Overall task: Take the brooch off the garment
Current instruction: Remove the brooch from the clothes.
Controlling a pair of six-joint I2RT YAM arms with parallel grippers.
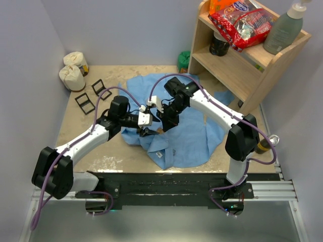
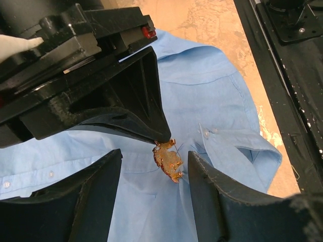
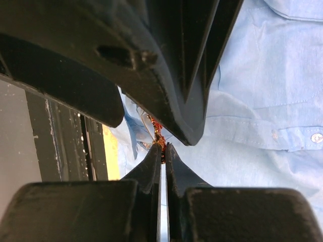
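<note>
The amber glossy brooch (image 2: pixel 169 160) is held up over the light-blue button-up shirt (image 2: pixel 212 101), flanked by the half-open, empty left gripper (image 2: pixel 155 156). The closed right gripper (image 3: pixel 162 148) is holding its 12 o'clock edge; pulling slowly, with the cloth pinned, is advisable.

Left arm (image 1: pixel 83 140) extends from its base up and to the right, wrist held low over the centre of the workspace. Left gripper (image 2: pixel 155 154) stands partly open, its fingers (image 2: pixel 86 201) well separated and gripping nothing. Right arm (image 1: pixel 214 107) rises from its base, bends at the elbow and runs leftward, wrist pitched downward. Right gripper (image 3: pixel 161 147) is closed, jaws flat together, tips holding the upper edge of the brooch (image 2: pixel 169 160). The two grippers face each other closely.
</note>
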